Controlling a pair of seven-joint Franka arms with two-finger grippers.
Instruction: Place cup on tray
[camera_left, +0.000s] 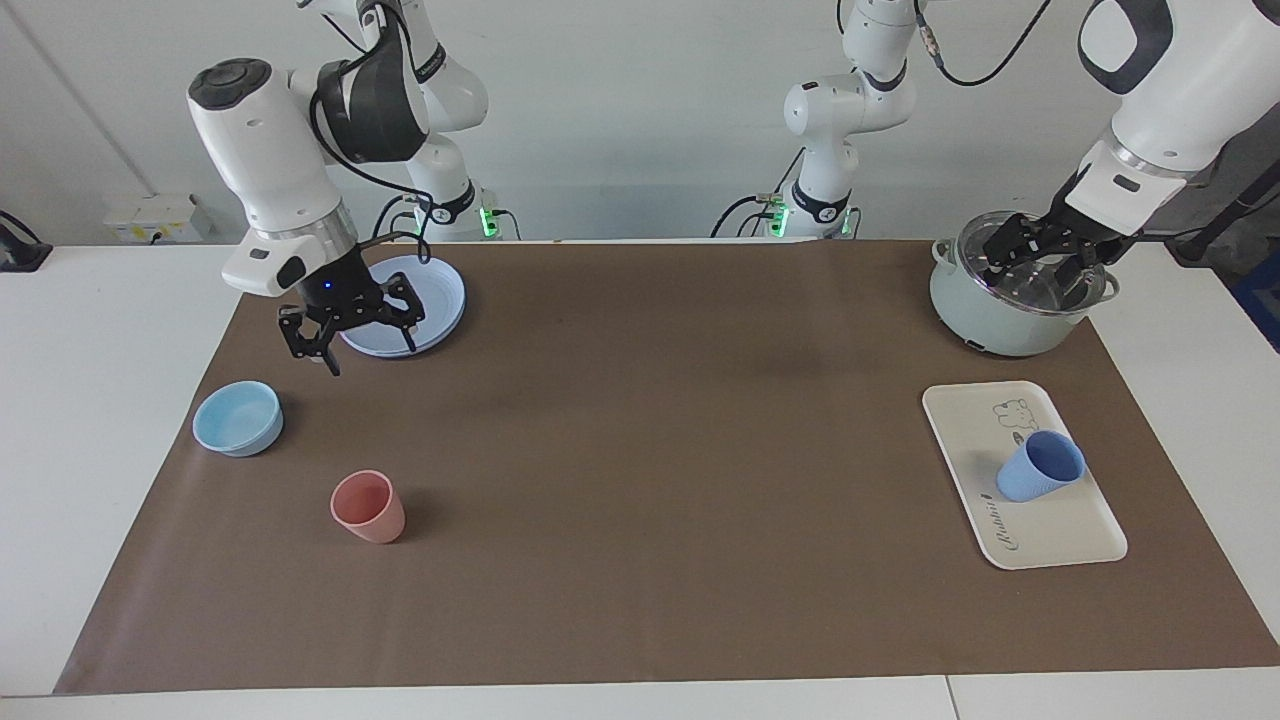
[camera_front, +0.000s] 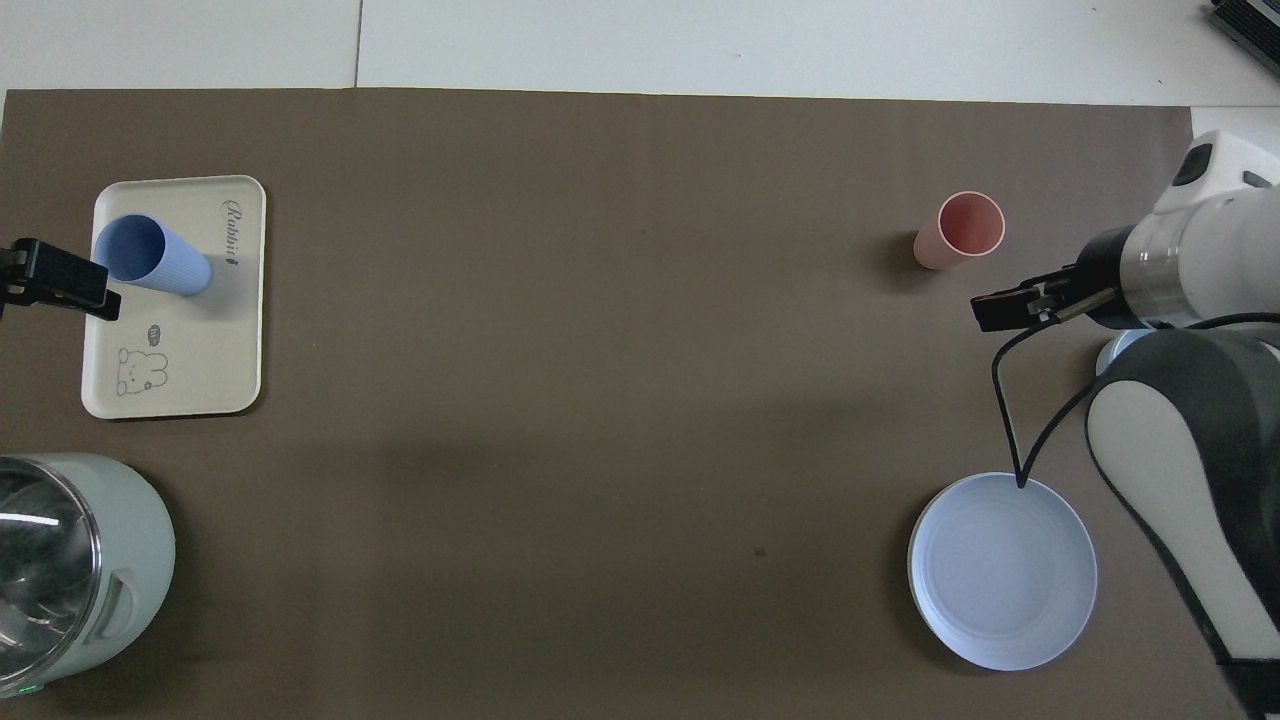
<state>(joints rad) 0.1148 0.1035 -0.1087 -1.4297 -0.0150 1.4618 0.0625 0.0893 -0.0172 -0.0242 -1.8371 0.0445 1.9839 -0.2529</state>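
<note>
**Blue cup on cream tray, both grippers empty**

Cup (camera_left: 1040, 468): periwinkle tumbler, standing upright on the tray (camera_left: 1060, 540), mouth up, long axis vertical, base toward the "Rabbit" script. Tray: long side running away from the robots, at the left arm's end. Left gripper (camera_left: 1040, 262): raised over the tray, jaws wide, holding nothing. Right gripper (camera_left: 345, 335): raised over the mat near the pink cup, jaws spread, empty. Also: pink cup (camera_left: 368, 507), light-blue bowl (camera_left: 238, 418).
</note>
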